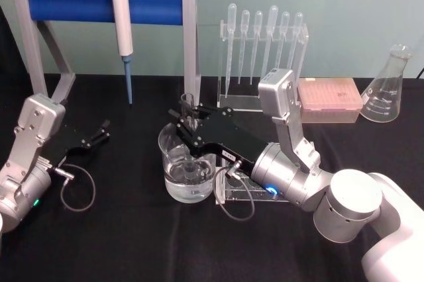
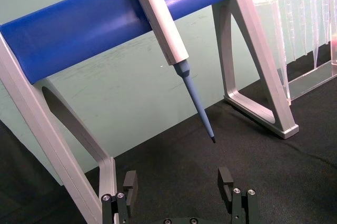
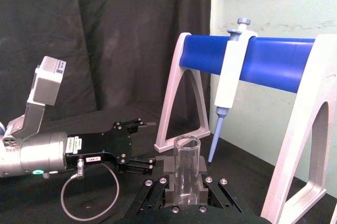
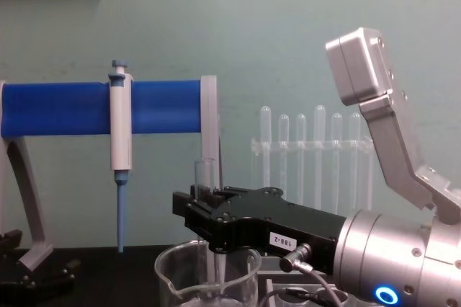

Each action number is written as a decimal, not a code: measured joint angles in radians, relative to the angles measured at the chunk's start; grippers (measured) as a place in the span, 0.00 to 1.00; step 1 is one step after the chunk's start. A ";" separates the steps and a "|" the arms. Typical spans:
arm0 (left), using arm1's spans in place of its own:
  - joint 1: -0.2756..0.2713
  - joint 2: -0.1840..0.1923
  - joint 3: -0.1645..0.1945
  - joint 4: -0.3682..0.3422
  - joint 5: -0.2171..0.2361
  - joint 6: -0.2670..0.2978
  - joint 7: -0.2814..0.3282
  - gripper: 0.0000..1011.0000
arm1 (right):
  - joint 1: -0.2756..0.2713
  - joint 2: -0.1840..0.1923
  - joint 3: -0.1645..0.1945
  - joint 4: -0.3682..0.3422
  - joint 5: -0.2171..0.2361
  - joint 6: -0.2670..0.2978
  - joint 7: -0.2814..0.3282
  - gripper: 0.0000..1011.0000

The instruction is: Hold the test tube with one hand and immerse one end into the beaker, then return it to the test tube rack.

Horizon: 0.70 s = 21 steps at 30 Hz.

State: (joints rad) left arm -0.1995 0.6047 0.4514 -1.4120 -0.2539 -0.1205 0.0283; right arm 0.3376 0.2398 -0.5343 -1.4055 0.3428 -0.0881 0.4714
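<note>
Open counter (image 1: 132, 242) lies nearside of the beaker (image 1: 169, 156), where the right gripper (image 1: 187, 123) clamps the upright tube (image 1: 187, 102), lower end inside; the left gripper (image 1: 101, 131) sits spread wide at the left.

The clear, finger-wide glass test tube (image 1: 187, 102) stands upright with its open, rimmed top uppermost. It is clamped near its upper part by the black right pincer (image 1: 188, 122), which bears a small white label. Its lower end hangs inside the wide clear glass beaker (image 1: 171, 163), which stands on the black counter (image 1: 132, 242) and holds a shallow pool of clear liquid. The tube's rounded tip seems to reach the liquid, though through the glass it is hard to tell.
</note>
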 joint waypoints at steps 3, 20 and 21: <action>0.000 0.000 0.000 0.000 0.000 0.000 0.000 0.99 | 0.000 0.000 0.000 0.000 0.000 0.000 0.000 0.22; 0.000 0.000 0.000 0.000 0.000 0.000 0.000 0.99 | 0.000 0.000 0.000 0.000 0.000 0.000 0.000 0.22; 0.000 0.000 0.000 0.000 0.000 0.000 0.000 0.99 | 0.000 0.000 0.000 0.000 0.000 0.000 0.000 0.22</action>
State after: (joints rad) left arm -0.1995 0.6047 0.4514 -1.4120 -0.2539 -0.1205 0.0283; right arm 0.3377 0.2399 -0.5343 -1.4054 0.3428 -0.0881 0.4714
